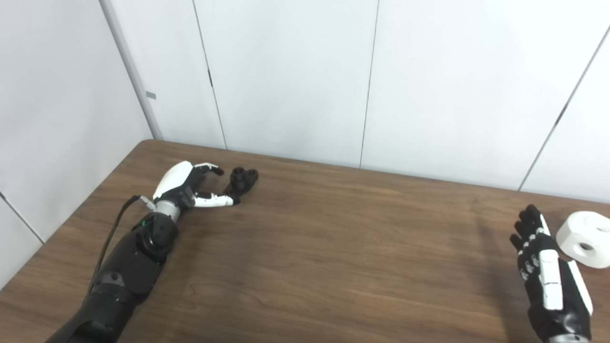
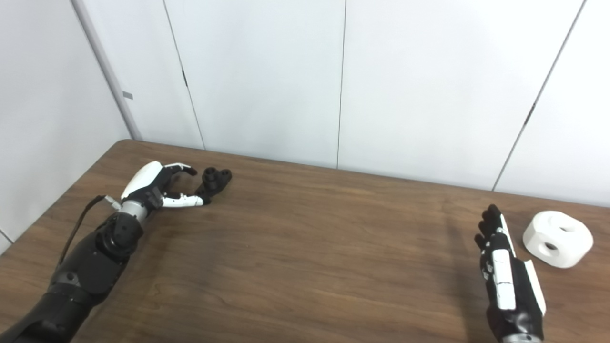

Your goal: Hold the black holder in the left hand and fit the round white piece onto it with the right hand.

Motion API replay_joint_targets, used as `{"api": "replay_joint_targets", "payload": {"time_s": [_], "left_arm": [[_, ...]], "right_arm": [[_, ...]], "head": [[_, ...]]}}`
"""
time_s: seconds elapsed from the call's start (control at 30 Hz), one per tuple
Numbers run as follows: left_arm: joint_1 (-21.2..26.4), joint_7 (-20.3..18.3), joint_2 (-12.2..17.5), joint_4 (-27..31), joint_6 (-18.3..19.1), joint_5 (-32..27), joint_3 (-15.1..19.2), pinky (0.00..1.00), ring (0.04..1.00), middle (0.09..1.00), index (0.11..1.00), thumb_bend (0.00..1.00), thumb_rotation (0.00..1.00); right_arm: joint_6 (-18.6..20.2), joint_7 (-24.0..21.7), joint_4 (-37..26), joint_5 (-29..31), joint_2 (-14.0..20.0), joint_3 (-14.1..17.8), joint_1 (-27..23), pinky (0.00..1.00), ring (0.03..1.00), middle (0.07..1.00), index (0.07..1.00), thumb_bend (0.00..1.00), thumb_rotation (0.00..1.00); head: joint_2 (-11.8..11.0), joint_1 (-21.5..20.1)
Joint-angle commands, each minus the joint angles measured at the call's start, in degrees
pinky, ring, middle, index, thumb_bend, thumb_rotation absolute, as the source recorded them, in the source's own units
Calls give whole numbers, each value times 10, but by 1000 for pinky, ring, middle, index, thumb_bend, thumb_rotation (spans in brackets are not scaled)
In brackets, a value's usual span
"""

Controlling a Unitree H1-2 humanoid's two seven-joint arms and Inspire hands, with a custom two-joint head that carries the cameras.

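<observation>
I see a brown wooden table (image 1: 305, 247) with white wall panels (image 1: 286, 71) behind it. At the left of the picture my left hand (image 1: 190, 188) lies low on the table, fingers spread and a little curled, holding nothing. The black holder (image 1: 243, 179) sits just beside it, right at the fingertips, in the upper left part of the table. The thumb tip looks like it touches the bottom of the holder, but I cannot tell for sure. The holder is small and dark, with round holes on top.

At the lower right of the picture my right hand (image 2: 505, 276) stands up on its edge, fingers straight and close side by side, pointing away from me. It holds nothing. The round white piece (image 2: 557, 238) rests on the table just to the right of that hand, near it but not touching. It is chunky, with a hole in its side and one on top. The two task things are well apart, one at each end of the table
</observation>
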State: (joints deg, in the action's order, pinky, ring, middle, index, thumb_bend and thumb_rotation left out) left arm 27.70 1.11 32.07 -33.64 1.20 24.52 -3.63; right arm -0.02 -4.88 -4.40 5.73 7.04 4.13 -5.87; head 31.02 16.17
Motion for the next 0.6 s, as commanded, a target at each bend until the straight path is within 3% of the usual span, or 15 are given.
{"api": "replay_joint_targets", "payload": {"time_s": [0.0, 0.27, 0.57], "left_arm": [[13, -16, 7, -10, -5, -4, -10, 885, 907, 889, 773, 961, 422], [14, -14, 9, -18, -11, -3, -21, 884, 905, 888, 764, 974, 377], [17, -18, 13, -21, -8, 8, -39, 879, 903, 886, 763, 1000, 294]], "right_arm": [[-3, 5, -28, -1, 1, 3, -9, 1000, 1000, 1000, 1000, 440, 999], [-12, 10, -24, 3, -5, 5, -11, 993, 1000, 1000, 1000, 422, 999], [-18, 9, -18, -3, 0, 6, -14, 991, 1000, 1000, 1000, 481, 996]], "head": [[1, 1], [3, -3], [11, -8]]}}
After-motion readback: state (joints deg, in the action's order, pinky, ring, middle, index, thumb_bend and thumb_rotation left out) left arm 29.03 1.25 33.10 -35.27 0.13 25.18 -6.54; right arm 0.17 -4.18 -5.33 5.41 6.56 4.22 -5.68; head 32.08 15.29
